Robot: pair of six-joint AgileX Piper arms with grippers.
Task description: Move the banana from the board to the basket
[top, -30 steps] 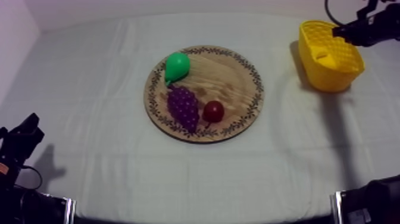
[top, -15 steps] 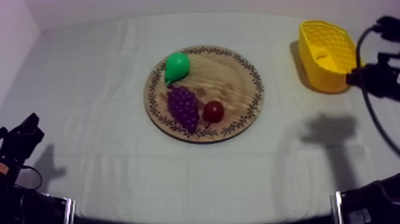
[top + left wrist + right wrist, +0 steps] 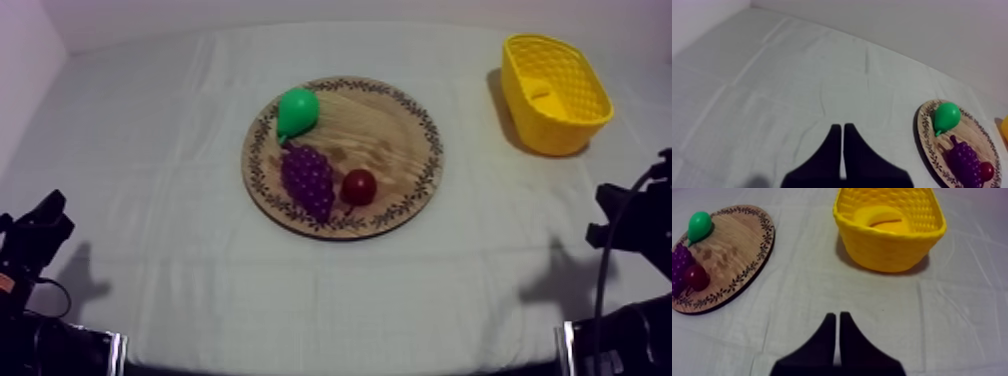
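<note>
Left claw (image 3: 842,127) low at left edge of tabletop (image 3: 150,150), fingers pressed together in narrow wedge, clenched on nothing. Round wooden board (image 3: 392,128) mid-tabletop, patterned rim. On board: green pear (image 3: 297,110) at far left part, purple grapes (image 3: 307,178) just beside it on near side, small red fruit (image 3: 358,186) just right of grapes. Yellow basket (image 3: 557,128) at far right, well apart from board. Banana (image 3: 877,213) lies inside basket. Right claw (image 3: 837,316) over bare cloth near basket, clenched, empty.
</note>
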